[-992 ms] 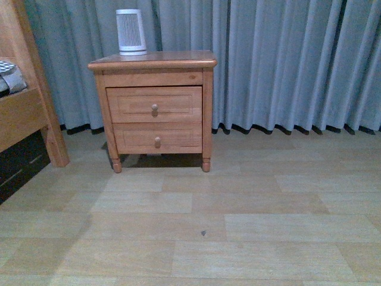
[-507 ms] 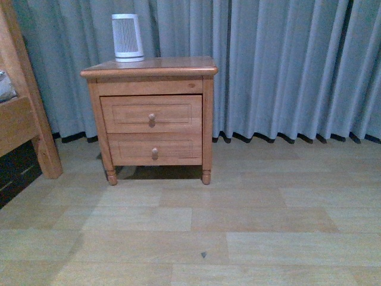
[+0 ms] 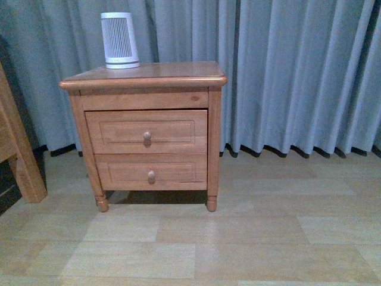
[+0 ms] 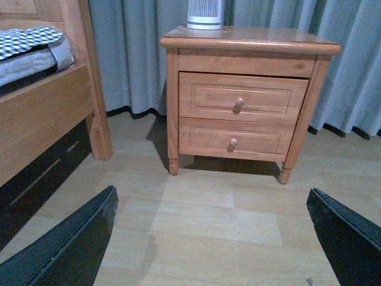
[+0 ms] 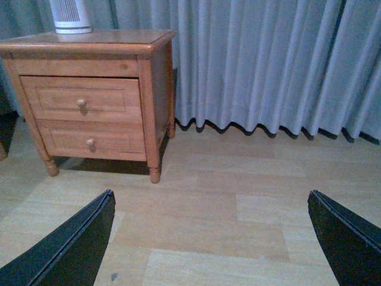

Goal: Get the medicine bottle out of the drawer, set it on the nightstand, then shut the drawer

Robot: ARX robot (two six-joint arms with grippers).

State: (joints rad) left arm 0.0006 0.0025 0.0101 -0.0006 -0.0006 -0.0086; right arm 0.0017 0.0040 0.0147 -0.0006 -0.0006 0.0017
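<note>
Approach step: the drawer (image 3: 172, 131) in the nightstand (image 3: 172, 71) is shut, and the medicine bottle is out of sight, presumably inside. The left gripper (image 4: 211, 202) and right gripper (image 5: 209, 202) hang released and empty, well short of the nightstand. Next, one must reach the knob (image 3: 147, 136) and pull.

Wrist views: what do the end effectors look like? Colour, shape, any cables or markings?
Left end effector and right end effector look alike: two matte black, flat, wedge-like fingers with a thin paler edge line. No cables, markings or labels show. The rest of each arm is out of frame, and the front view shows no arm.
</note>
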